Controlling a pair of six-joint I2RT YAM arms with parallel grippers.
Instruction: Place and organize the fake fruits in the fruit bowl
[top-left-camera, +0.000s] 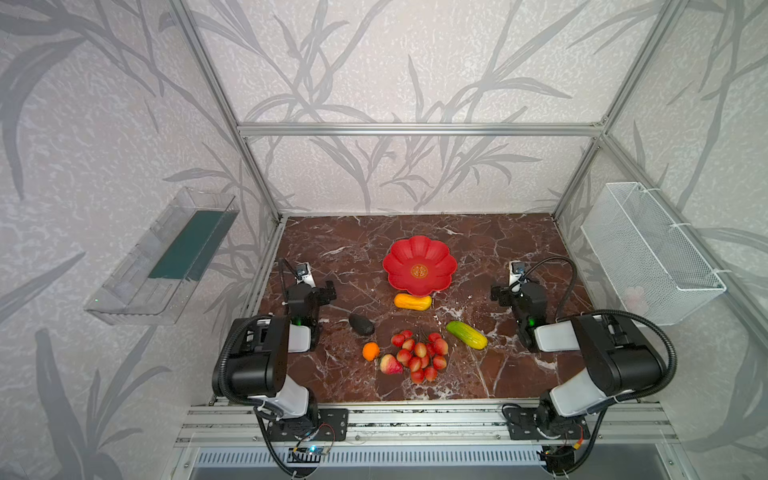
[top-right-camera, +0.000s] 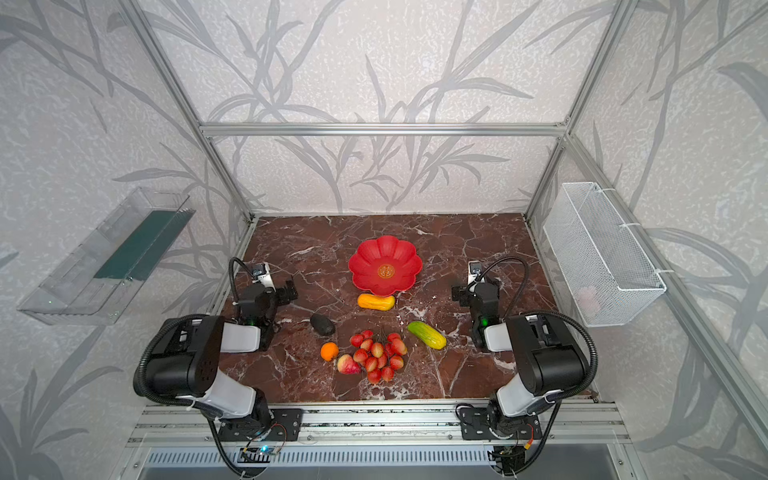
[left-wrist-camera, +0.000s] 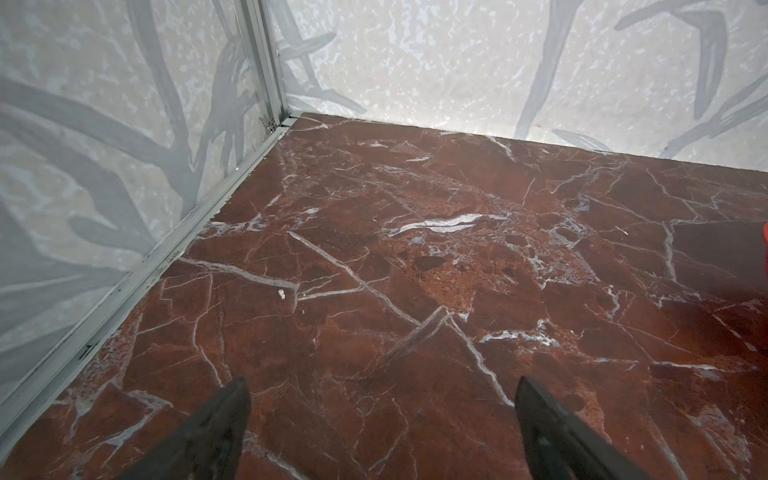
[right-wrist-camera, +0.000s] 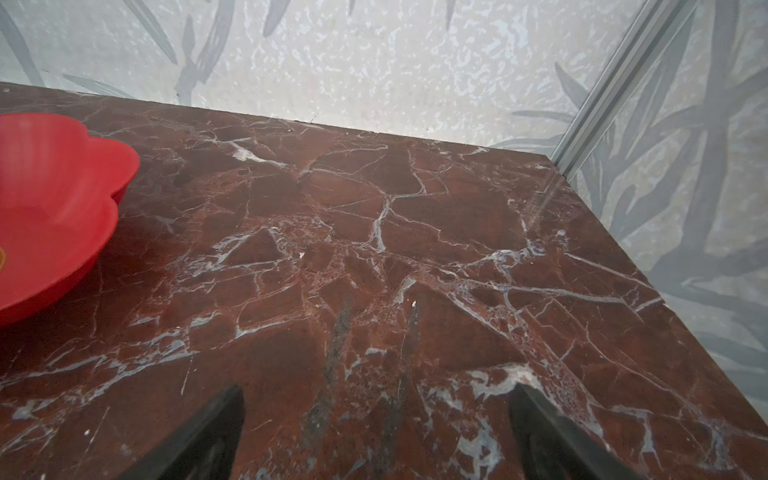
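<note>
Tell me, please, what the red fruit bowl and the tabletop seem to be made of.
The fruit bowl looks like glossy moulded plastic: soft highlights streak its thin scalloped petals. The tabletop looks like polished red-brown marble with white veins, though a printed laminate could look the same.

Red fruit bowl (top-right-camera: 365, 259) between our left claw (top-right-camera: 291, 291) and right claw (top-right-camera: 458, 293), slightly ahead of both, fake fruits (top-right-camera: 377, 350) loose on the marble (top-right-camera: 478, 249) behind our claw tips
</note>
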